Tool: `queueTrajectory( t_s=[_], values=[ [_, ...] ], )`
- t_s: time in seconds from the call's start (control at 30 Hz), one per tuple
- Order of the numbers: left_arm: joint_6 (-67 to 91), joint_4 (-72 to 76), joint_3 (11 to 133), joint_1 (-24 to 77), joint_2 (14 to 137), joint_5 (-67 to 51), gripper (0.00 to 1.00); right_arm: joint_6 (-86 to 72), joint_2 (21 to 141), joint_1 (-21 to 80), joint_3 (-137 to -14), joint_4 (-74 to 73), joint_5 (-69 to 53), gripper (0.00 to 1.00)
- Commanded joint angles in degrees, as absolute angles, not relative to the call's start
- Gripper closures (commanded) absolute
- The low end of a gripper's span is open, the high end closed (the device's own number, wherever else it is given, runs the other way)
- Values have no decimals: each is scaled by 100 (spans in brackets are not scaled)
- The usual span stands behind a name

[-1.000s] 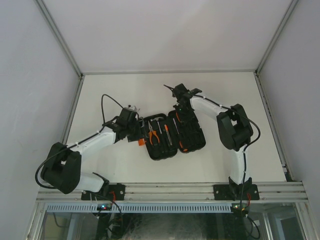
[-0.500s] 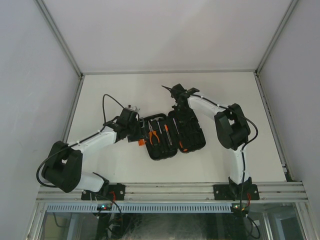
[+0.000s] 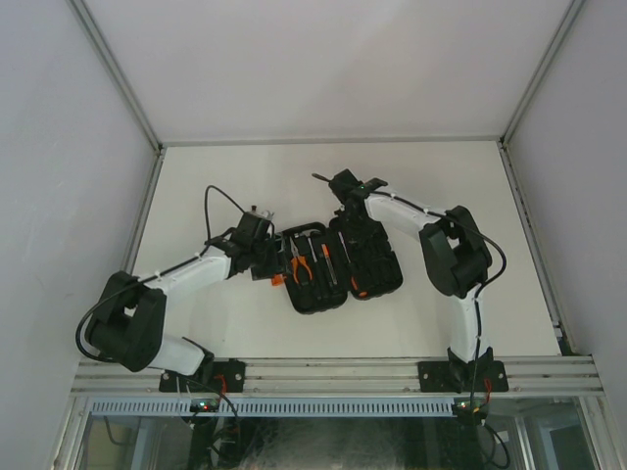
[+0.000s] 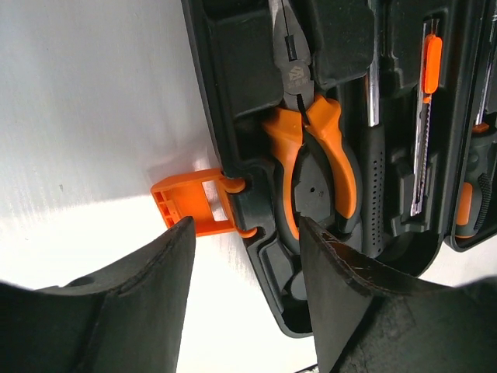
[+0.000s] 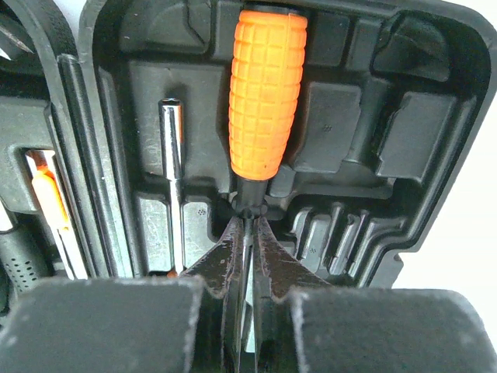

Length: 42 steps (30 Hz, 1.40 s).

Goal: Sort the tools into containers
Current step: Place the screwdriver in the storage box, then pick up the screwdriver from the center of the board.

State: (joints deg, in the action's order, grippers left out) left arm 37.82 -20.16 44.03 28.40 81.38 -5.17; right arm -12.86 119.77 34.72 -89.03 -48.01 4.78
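Note:
The black tool case (image 3: 323,304) lies open in the middle of the table. Orange-handled pliers (image 4: 311,163) (image 3: 300,262) and a black-handled hammer (image 4: 374,179) sit in slots of its left half. My left gripper (image 4: 245,233) (image 3: 266,257) stands open at that half's left edge, one finger outside beside the orange latch (image 4: 186,203), the other over the pliers' handles. My right gripper (image 5: 247,225) (image 3: 350,223) is shut on the thin shaft of an orange-handled screwdriver (image 5: 265,93), which lies along a moulded slot in the right half (image 5: 435,132).
A slim orange-and-steel tool (image 4: 425,116) lies right of the hammer, and a steel rod (image 5: 172,132) is slotted left of the screwdriver. White walls with metal posts enclose the table (image 3: 225,176). A rail (image 3: 333,372) crosses the near edge.
My right wrist has drifted a little to the left over the case's far end. The left arm has come down slightly. Both grips are unchanged.

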Motion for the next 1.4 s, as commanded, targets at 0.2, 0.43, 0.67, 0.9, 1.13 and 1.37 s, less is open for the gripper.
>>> queueTrajectory(
  t_s=[0.2, 0.43, 0.67, 0.9, 1.13, 1.37],
  values=[
    [3622, -1846, 4722, 2812, 8198, -628, 40, -1652, 13370, 3991, -7486, -4476, -761, 100],
    [3630, -1826, 4726, 2812, 8257, -627, 40, -1660, 13391, 4077, -7162, -4317, -895, 100],
    [3606, -1878, 4808, 2655, 8178, -529, 40, -1755, 12185, 3855, -7080, -4191, -618, 100],
    [3560, -2000, 5041, 2370, 8369, -521, 39, -1804, 10487, 3315, -7488, -3839, -867, 91],
    [3534, -2003, 5328, 2319, 8717, -591, 39, -1856, 9415, 3059, -7536, -3308, -774, 73],
    [3520, -1995, 5669, 2320, 9121, -828, 40, -2012, 8757, 2852, -6718, -2960, -704, 70]
  ],
)
